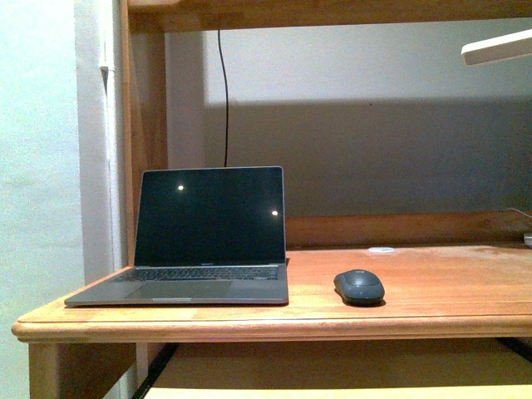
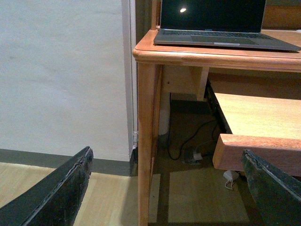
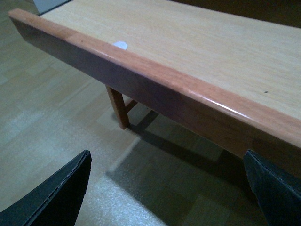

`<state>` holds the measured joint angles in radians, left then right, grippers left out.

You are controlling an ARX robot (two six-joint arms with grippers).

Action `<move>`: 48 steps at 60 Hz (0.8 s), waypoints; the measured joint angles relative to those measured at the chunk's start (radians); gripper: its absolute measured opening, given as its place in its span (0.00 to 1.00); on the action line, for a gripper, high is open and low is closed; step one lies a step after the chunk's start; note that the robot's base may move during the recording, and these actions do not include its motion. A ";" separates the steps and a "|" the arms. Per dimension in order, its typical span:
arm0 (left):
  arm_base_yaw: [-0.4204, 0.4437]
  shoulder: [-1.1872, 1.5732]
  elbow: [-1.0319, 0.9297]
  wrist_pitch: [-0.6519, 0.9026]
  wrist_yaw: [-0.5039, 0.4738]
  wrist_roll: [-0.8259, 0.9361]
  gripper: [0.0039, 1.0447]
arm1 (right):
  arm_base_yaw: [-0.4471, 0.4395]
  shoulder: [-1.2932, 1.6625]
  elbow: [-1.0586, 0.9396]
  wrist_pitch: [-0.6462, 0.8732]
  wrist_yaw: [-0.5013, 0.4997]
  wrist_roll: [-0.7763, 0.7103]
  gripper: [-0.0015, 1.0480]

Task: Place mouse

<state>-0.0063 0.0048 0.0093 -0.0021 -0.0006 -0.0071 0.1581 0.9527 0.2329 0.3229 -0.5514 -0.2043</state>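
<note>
Both claws stand open and empty. The left gripper (image 2: 165, 153) shows two dark fingers wide apart at the lower corners of its wrist view, and the right gripper (image 3: 166, 154) shows the same in its own. Neither arm appears in the front view.

The mouse (image 1: 359, 287) sits on the desk (image 1: 465, 283), lower right of centre in the front frame. It is just right of the laptop (image 1: 208, 241), apart from it and near the front edge. Neither wrist view catches it: the left looks at the desk leg (image 2: 146, 141), the right at the shelf (image 3: 197, 37) below.

So the mouse lies above both claws, and I judge the right arm nearer. Its long axis seems to run mostly across the frame, though the low angle leaves that unsure.
</note>
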 joint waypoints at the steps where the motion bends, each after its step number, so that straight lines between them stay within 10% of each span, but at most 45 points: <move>1: 0.000 0.000 0.000 0.000 0.000 0.000 0.93 | 0.008 0.007 -0.001 0.008 0.008 0.000 0.93; 48: 0.000 0.000 0.000 0.000 0.000 0.000 0.93 | 0.300 0.565 0.259 0.350 0.377 0.075 0.93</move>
<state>-0.0063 0.0048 0.0093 -0.0021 -0.0006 -0.0071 0.4580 1.5173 0.4919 0.6727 -0.1741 -0.1295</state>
